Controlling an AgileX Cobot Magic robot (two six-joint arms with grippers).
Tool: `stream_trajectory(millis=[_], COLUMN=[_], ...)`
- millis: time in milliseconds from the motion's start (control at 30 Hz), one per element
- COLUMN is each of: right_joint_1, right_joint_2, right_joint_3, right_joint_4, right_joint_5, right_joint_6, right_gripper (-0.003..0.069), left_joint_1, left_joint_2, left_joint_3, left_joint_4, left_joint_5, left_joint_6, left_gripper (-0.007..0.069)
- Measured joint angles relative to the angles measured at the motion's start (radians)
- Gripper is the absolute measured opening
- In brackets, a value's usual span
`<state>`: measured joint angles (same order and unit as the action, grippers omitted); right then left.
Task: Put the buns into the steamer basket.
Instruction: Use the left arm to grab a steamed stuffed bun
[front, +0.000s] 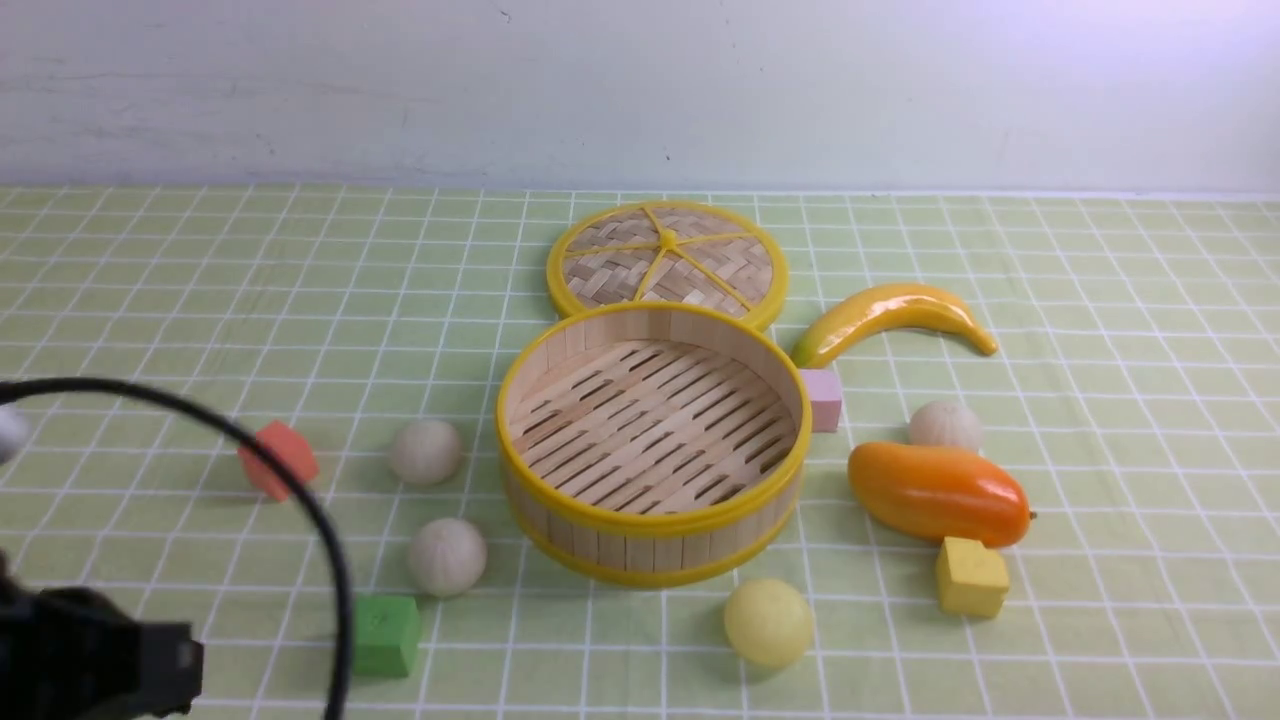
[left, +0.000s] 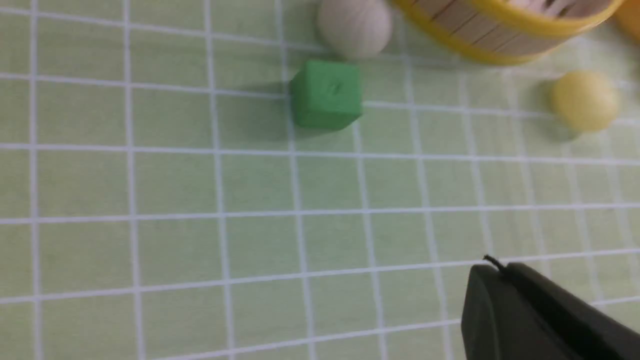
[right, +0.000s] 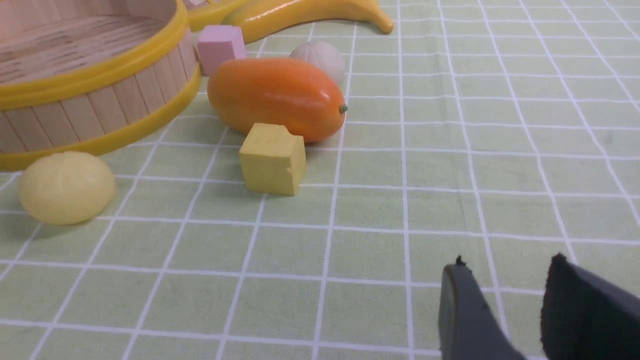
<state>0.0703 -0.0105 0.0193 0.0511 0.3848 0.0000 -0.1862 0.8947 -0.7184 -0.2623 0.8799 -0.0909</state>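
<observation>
Bamboo steamer basket mid-table, yellow-rimmed, all four buns outside: far white bun and near white bun on its left, third white bun partly hidden behind the mango, yellow bun in front. My left gripper, cut off by the frame, is clenched on nothing; my right gripper stands parted over open cloth.

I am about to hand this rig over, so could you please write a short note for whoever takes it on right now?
Left gripper: shut, empty.
Right gripper: open, empty.
Steamer basket: mid-table, empty; its lid lies behind it.
Buns, all on the cloth: far-left bun, near-left bun, yellow bun in front of the basket, right bun behind the mango.
Done: nothing. Left: all four buns.
</observation>
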Motion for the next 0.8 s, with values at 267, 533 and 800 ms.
stream_trajectory(millis=[267, 533, 800], right_joint_1=[0.0, 0.0, 0.0], right_joint_2=[0.0, 0.0, 0.0], right_joint_3=[0.0, 0.0, 0.0], right_joint_4=[0.0, 0.0, 0.0], right_joint_5=[0.0, 0.0, 0.0], right_joint_6=[0.0, 0.0, 0.0], right_gripper=[0.0239, 0.0239, 0.0239], left_joint_1=[-0.149, -0.236, -0.21], left_joint_2=[0.41, 0.655, 0.805], left_joint_3=[-0.206, -0.411, -0.472], left_joint_4=[0.047, 0.223, 0.229], left_joint_5=[-0.022, -0.023, -0.049], left_joint_6=[0.084, -0.008, 0.034], left_gripper=[-0.0013, -0.0013, 0.0123])
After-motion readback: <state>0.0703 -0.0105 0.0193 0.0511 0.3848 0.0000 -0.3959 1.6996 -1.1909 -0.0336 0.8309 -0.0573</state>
